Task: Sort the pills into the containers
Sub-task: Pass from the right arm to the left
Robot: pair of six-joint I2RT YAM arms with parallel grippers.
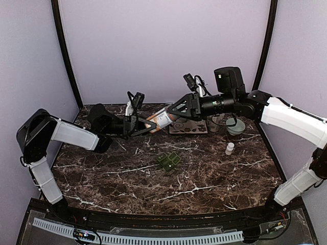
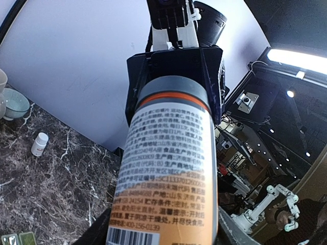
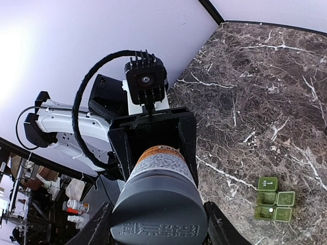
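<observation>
Left gripper (image 1: 140, 125) clamps the bottle (image 1: 161, 120) base, right gripper (image 1: 176, 110) the cap (image 3: 159, 224). A jerky twist could scatter pills.

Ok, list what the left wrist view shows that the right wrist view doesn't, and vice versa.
Left wrist only: the small white bottle and a pale green bowl. Right wrist only: the dark cap end-on and the pill organiser in full. Both: the orange bottle clamped between the left gripper and right gripper above the marble table.
</observation>
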